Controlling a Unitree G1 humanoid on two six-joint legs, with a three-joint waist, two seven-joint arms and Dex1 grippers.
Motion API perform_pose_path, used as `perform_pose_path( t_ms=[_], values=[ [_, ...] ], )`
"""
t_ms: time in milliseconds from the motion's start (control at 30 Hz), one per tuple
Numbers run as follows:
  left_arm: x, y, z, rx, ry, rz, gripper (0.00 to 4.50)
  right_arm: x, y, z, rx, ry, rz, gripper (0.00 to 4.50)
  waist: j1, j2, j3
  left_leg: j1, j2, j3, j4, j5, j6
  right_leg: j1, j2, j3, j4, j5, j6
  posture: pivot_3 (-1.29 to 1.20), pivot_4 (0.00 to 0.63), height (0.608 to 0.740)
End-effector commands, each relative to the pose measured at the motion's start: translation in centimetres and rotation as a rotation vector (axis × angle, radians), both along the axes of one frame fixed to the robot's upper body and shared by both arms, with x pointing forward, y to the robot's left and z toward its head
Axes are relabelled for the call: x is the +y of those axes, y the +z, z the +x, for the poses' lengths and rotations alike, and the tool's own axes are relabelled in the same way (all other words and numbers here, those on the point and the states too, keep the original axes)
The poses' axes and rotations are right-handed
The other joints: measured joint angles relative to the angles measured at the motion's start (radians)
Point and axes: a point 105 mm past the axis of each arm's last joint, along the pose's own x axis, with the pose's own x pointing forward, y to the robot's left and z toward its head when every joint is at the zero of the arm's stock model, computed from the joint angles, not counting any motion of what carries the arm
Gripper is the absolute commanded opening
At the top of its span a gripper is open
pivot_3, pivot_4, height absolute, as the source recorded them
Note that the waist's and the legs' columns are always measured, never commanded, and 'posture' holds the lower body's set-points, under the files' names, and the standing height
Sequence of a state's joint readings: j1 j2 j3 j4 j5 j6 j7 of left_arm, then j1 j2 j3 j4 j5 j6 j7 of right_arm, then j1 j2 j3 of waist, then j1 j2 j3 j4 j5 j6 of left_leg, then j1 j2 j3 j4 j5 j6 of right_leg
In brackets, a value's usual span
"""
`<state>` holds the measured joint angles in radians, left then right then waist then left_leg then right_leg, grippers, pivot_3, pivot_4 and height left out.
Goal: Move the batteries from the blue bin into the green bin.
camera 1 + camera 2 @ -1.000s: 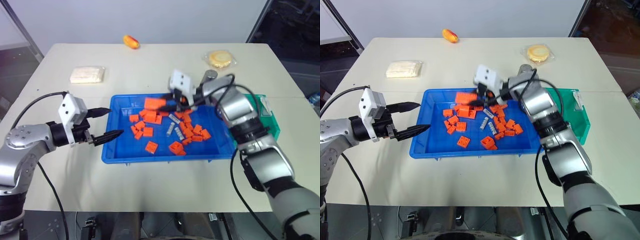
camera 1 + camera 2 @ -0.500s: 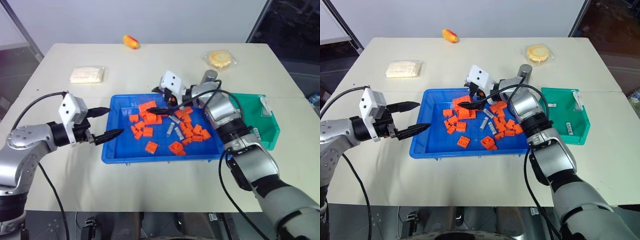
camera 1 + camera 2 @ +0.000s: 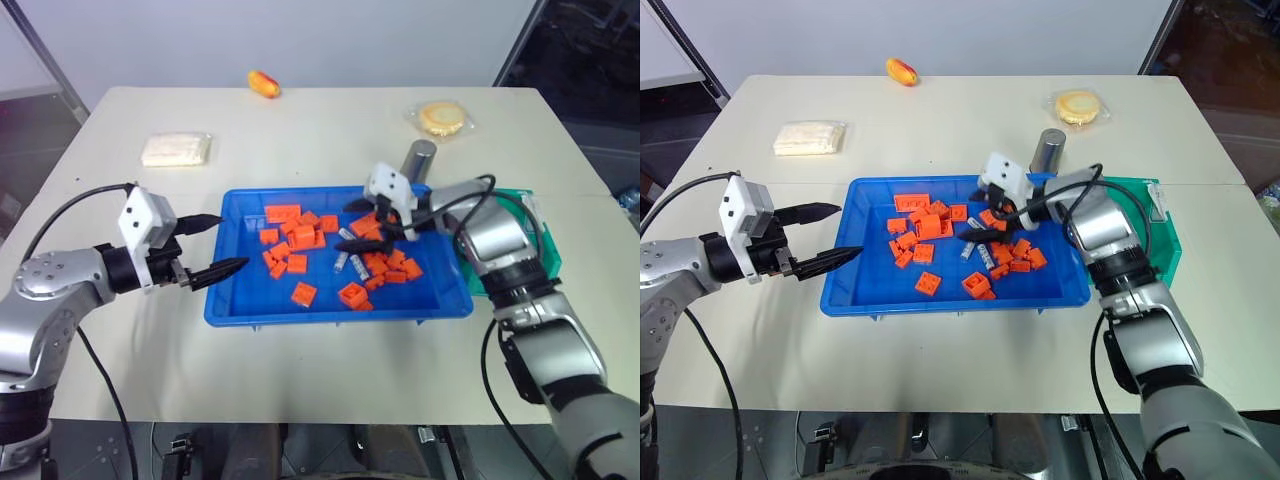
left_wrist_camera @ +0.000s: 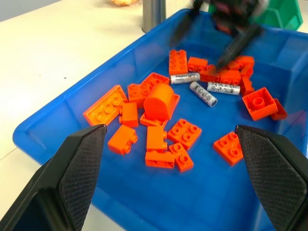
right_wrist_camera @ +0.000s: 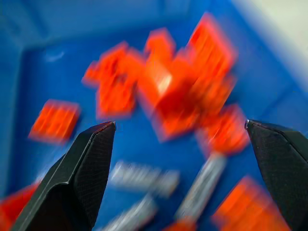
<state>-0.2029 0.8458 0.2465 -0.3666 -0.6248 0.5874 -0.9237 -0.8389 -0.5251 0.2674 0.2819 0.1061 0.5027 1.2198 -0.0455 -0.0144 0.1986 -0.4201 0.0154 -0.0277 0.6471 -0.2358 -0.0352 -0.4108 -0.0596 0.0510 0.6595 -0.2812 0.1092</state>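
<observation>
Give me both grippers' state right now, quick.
Left gripper: jaws open, holding nothing, at the blue bin's left rim.
Right gripper: jaws open, holding nothing, over the batteries in the blue bin.

A wide, shallow, bright blue plastic bin (image 3: 860, 290) with a flared rim sits on the pale tabletop, its long side running across the table. Scattered over its floor among orange plastic bricks lie three small silvery-grey cylindrical batteries with dark markings (image 4: 202, 93), all on their sides near the middle of the bin, towards its right half. In the left wrist view they form a loose cluster: two lie roughly in line with each other and one lies at an angle between them. Just beside the blue bin's right end stands a smaller, deeper teal-green plastic bin (image 3: 1162, 238) with a white label at its far right corner.
</observation>
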Motion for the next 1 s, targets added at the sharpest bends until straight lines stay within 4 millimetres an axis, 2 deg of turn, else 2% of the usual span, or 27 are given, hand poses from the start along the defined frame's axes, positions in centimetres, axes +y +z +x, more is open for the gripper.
perform_pose_path(
  t_ms=[33, 400, 867, 1000],
  values=[
    [-0.4, 0.8, -0.7, -0.008, -0.044, 0.019, 4.5, 0.5, 1.2, -1.4, -0.005, 0.056, -0.005, 4.42, -0.002, 0.0, 0.0, 0.0, 0.0, 0.0, 0.0, 0.0, 0.0, 0.0, 0.0, 0.0, 0.0, 0.0, 0.0, 0.0, 0.15, 0.74],
    [-1.1, 1.0, -0.7, -0.02, -0.051, 0.004, 4.5, 1.2, 0.0, -1.8, 0.026, 0.069, -0.036, 4.42, 0.002, 0.0, 0.0, 0.0, 0.001, 0.0, 0.0, 0.0, 0.0, 0.0, 0.001, 0.0, 0.0, 0.0, 0.0, 0.0, 0.15, 0.74],
    [-1.1, 1.1, -0.6, -0.05, -0.016, -0.025, 4.5, 2.0, -2.4, 0.7, 0.019, 0.024, -0.18, 4.42, 0.001, 0.0, 0.0, 0.0, 0.001, 0.0, 0.0, 0.0, 0.0, 0.0, 0.001, 0.0, 0.0, 0.0, 0.0, 0.0, 0.15, 0.74],
    [-1.2, 1.1, -0.6, -0.058, -0.01, -0.03, 4.5, 2.5, -2.8, 0.8, 0.021, 0.038, -0.21, 4.42, 0.002, 0.0, 0.0, 0.0, 0.001, 0.0, 0.0, 0.0, 0.0, 0.0, 0.001, 0.0, 0.0, 0.0, 0.0, 0.0, 0.15, 0.74]
  ],
)
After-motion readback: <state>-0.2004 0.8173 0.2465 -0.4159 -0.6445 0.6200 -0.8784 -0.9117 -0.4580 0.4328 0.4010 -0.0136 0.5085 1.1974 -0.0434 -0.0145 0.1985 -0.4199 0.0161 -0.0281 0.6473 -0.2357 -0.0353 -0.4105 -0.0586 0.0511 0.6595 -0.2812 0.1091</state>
